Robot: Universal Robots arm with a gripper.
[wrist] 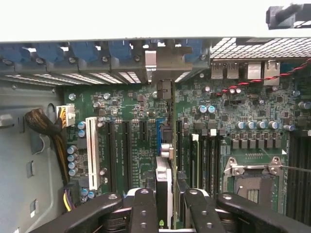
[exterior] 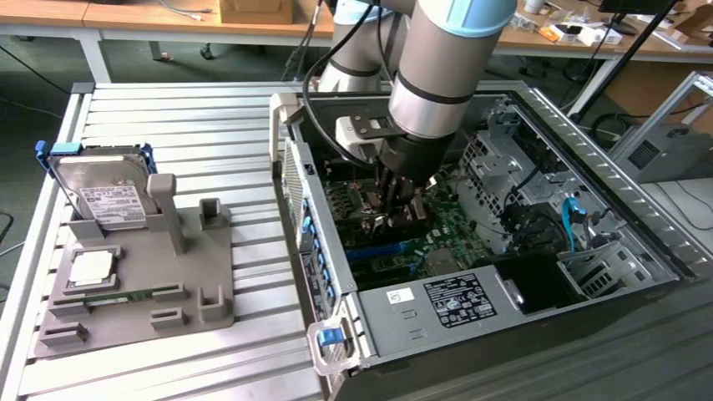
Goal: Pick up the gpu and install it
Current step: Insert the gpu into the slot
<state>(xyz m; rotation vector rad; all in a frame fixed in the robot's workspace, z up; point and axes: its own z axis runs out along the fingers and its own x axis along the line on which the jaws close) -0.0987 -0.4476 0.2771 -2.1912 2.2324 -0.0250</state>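
The gpu point(wrist: 164, 182) is a thin dark card seen edge-on, standing upright over the green motherboard point(wrist: 136, 145). It runs from my fingers toward the case's rear wall, where its silver bracket point(wrist: 151, 63) meets the slot openings. My gripper point(wrist: 167, 213) is shut on the card, one black finger point(wrist: 143, 208) on each side. The card lies along a blue expansion slot point(wrist: 158, 133); whether it sits in the slot I cannot tell. In the exterior view my gripper point(exterior: 402, 200) reaches down inside the open computer case point(exterior: 334, 251).
A white slot point(wrist: 91, 153) and black slots lie beside the card, and a CPU socket point(wrist: 252, 179) on the other side. A cable bundle point(wrist: 48, 128) runs by the case wall. At the exterior view's left, a grey fixture point(exterior: 145, 301) holds a hard drive point(exterior: 100, 196) and a square chip point(exterior: 92, 267).
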